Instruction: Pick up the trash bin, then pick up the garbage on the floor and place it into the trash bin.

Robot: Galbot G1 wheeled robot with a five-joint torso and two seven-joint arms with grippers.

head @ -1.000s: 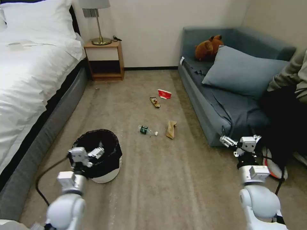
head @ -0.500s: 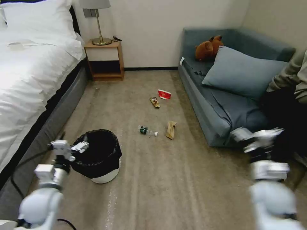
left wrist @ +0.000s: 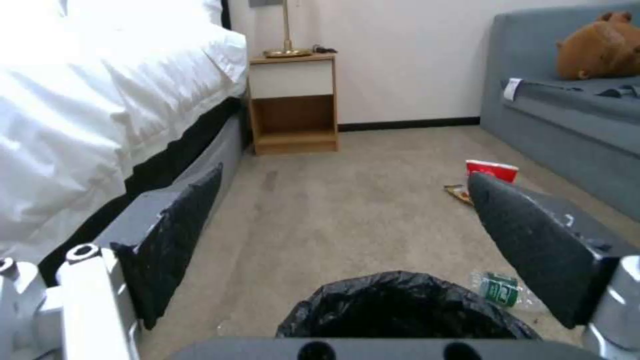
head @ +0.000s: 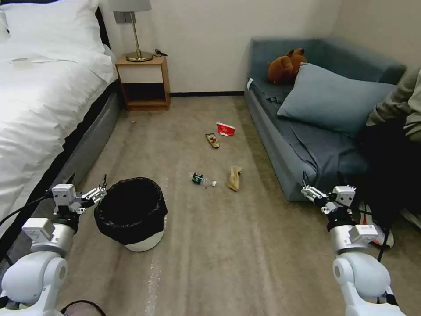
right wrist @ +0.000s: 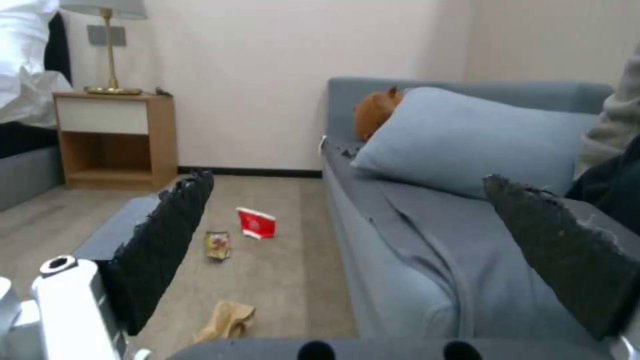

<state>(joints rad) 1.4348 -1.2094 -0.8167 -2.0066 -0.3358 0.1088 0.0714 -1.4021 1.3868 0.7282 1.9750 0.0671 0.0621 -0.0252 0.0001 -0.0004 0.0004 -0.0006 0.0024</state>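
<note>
**Counting of the things in the room**

Standing on the carpet: one trash bin (head: 131, 213), white with a black bag.

Lying on the floor: four pieces of garbage, namely one clear plastic bottle (head: 202, 179), one tan paper bag (head: 234, 177), one snack wrapper (head: 212, 140) and one flattened red-and-white cup (head: 225, 129).

Sitting on the sofa: one brown plush toy (head: 286, 65) and one blue-grey pillow (head: 333, 97).

Making up the furniture: one bed (head: 39, 109), one sofa (head: 302, 149), one wooden nightstand (head: 143, 83), and on it one lamp (head: 133, 30).

Reaching into the head view: two grippers, one left gripper (head: 98, 193) and one right gripper (head: 308, 192), each with two fingers spread apart.
</note>
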